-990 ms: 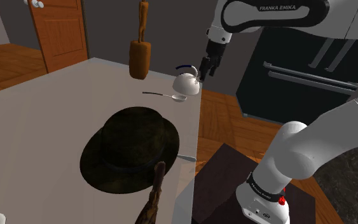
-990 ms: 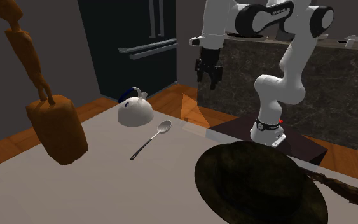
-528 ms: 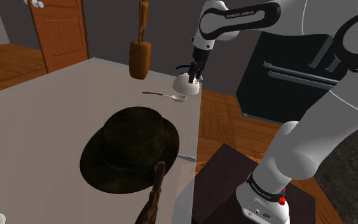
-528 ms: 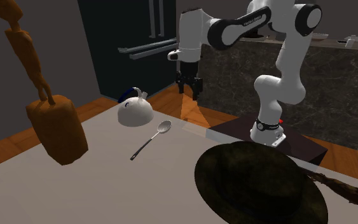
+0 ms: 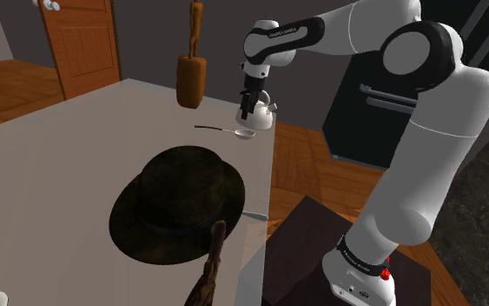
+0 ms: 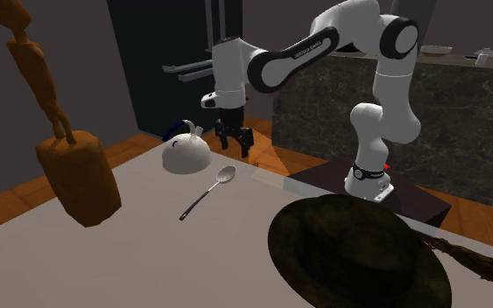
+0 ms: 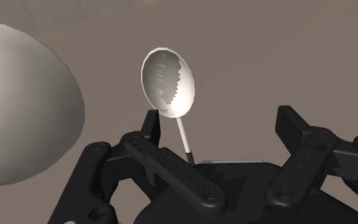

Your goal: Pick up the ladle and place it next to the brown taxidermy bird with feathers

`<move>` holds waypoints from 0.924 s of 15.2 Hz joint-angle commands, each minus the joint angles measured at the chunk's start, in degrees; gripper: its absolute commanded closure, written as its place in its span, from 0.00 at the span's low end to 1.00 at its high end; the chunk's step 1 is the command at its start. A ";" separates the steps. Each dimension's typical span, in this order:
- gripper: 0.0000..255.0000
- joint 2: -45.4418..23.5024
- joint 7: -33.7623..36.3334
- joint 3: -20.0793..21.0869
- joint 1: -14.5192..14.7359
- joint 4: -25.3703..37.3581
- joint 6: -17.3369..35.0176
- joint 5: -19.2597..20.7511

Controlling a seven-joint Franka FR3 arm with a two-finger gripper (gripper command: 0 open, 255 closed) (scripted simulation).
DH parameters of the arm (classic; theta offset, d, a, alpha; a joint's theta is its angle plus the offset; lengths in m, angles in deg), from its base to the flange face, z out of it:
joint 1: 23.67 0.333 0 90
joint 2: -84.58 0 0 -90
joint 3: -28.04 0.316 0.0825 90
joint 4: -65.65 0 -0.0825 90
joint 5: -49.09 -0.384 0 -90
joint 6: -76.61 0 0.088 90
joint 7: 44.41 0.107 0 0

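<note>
**Gripper status.** I read the gripper as open. In the wrist view its two black fingers stand well apart and clamp nothing. In the shoulder view the gripper points down over the table's far corner, in front of the white kettle. In the second exterior view the gripper hangs just to the right of the kettle, above the table and clear of it.

**Ladle position.** The ladle lies flat on the pale table, untouched. Its bowl is toward the kettle and its thin handle runs away toward the shoulder view's left. In the second exterior view the ladle lies aslant, bowl uppermost, just below the fingers. In the wrist view the ladle has its bowl beyond the fingertips, and the handle runs back between the two fingers, closer to one of them, without contact. The kettle sits near the bowl.

**Other items.**
- A dark brimmed hat lies well apart from the ladle.
- A dark brown feathered shape lies against the hat's brim.
- An orange-brown long-necked figure stands at the table's far edge, near the ladle's handle end.

I cannot tell which of these two brown things is the bird.
</note>
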 commanded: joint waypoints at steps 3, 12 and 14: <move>0.00 -10.37 -5.95 0.96 -1.47 9.59 -1.24 -3.86; 0.00 -24.86 -12.01 3.61 -4.20 23.48 -2.93 -7.39; 0.00 -25.14 -12.13 3.69 -4.10 22.38 -1.56 -7.53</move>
